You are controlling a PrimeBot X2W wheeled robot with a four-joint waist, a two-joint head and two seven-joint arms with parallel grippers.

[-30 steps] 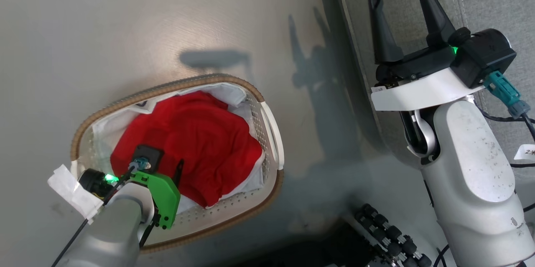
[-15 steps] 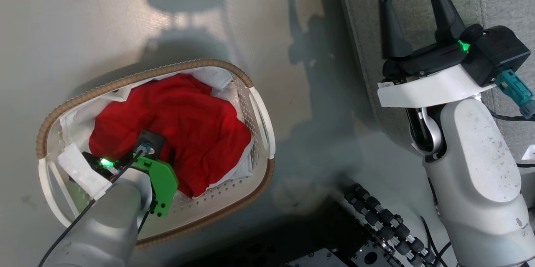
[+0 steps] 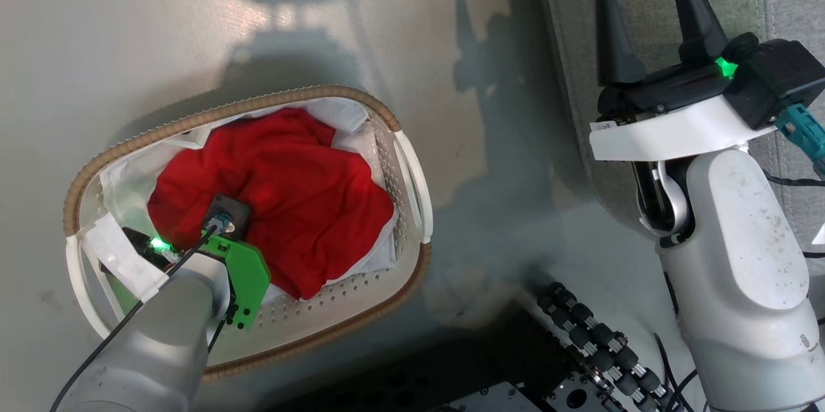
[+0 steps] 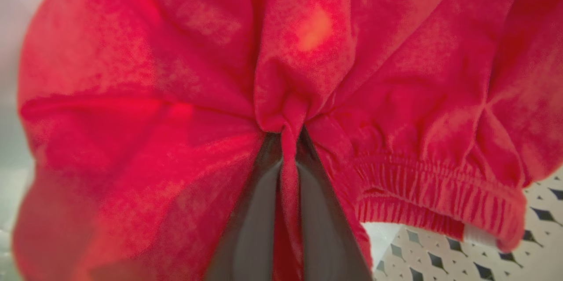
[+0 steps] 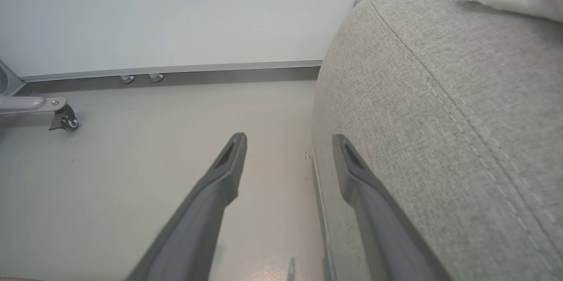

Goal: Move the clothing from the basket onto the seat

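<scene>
**Inside the basket [image 3: 335, 302]: left gripper [image 4: 290, 138] clamped on the red clothing [image 3: 290, 193]**

Down at the basket's near left end, reaching in with the left arm and clenched tight on one narrow fold of red jersey. From the left wrist: a thin ridge of cloth squeezed between the two dark fingers [image 4: 255, 219], creases fanning out from the tips, an elasticated hem [image 4: 431, 184] sagging to one side over the holed basket wall. No sign of a lift yet. Heaped on the white liner [image 3: 129, 180] across the basket's middle, from near left end toward far right end.

Over by the seat [image 3: 564, 25], idling with the right gripper [image 5: 289, 140]: spread wide, gripping nothing, poised above the seat's left edge beside the floor [image 3: 129, 44].

Relation that matters for the coming move: seat off to the right of the basket, well apart, beyond a bare strip of floor, its left edge running straight away from the robot. Basket's long axis slanted from near left to far right, so aimed roughly at that edge. Right arm nearer the seat, yet only the left arm gripping cloth.

Probably calls for a straight lift clear of the brown rim [image 3: 225, 112], then a long sweep rightward over the floor strip. Likely to trail and catch on the rim if raised too little, given a pinch on a single fold of a limp heap.
</scene>
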